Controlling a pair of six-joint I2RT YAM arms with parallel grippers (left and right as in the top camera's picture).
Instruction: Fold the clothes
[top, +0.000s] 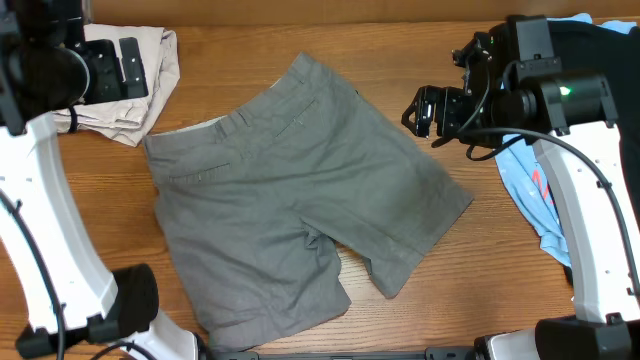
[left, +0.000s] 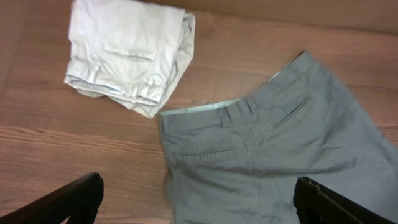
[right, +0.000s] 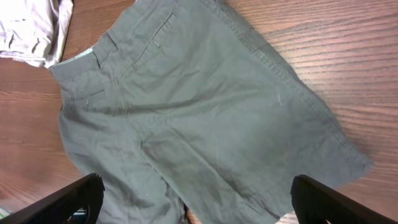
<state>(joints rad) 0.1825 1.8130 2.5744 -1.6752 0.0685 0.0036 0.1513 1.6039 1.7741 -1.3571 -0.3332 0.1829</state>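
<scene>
Fingers on the left (left: 71, 198) stand wide apart holding nothing, and I see the right fingers (right: 68, 199) the same, both above the table (top: 420, 50). The grey shorts (top: 300, 190) lie spread flat mid-table, back pockets up, waistband corner just beside a folded beige garment (top: 130, 85); light-blue cloth (top: 520, 190) lies under my right arm.

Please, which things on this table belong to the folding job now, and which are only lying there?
For the job:
- grey shorts, spread out in the middle

Lying about:
- beige garment, folded, top left
- light-blue garment, right side
- black garment, top right
</scene>
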